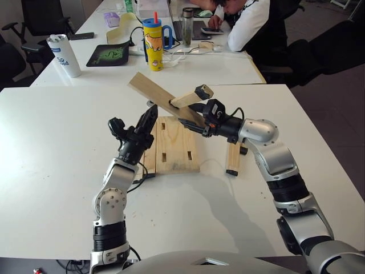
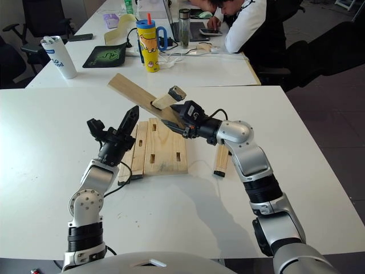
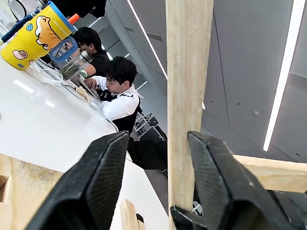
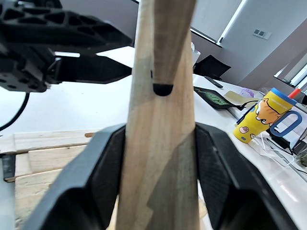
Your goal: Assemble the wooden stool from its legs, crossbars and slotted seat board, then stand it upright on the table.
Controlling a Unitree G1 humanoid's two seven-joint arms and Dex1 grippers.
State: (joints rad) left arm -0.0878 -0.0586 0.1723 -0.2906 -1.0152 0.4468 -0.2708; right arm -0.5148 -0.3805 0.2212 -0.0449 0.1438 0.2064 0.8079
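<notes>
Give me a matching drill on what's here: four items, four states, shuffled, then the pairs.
1 seat board
2 loose leg
3 left tool
4 right tool

a shut on the plank, raised
b open
c flat on the table, slots up
d lying on the table, right of the board

Pairs: 1-c, 2-d, 3-b, 4-a

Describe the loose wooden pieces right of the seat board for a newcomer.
On the white table the slotted seat board lies flat. Right of it, under the right arm, a short bar lies loose beside another, unlike the joined pieces in the right gripper.
</notes>
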